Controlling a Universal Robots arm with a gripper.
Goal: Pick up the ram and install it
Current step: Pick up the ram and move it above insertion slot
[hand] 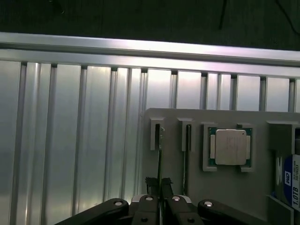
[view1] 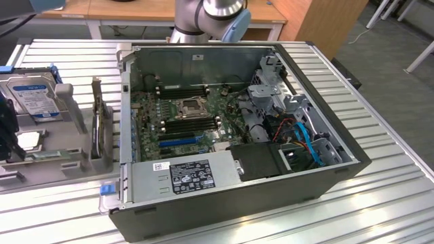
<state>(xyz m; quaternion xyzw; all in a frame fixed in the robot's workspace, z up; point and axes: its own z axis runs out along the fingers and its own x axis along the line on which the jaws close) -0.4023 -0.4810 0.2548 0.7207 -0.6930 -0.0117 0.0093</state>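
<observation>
Gripper, jaws closed narrowly, pinches the near end of the ram, which hangs on edge above its grey tray slot, long axis running straight away from the fingers.

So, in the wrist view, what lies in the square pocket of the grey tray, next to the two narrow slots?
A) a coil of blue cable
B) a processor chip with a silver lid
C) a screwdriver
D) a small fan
B: a square processor chip with a silver lid on a green board sits in that pocket of the grey tray.
</observation>
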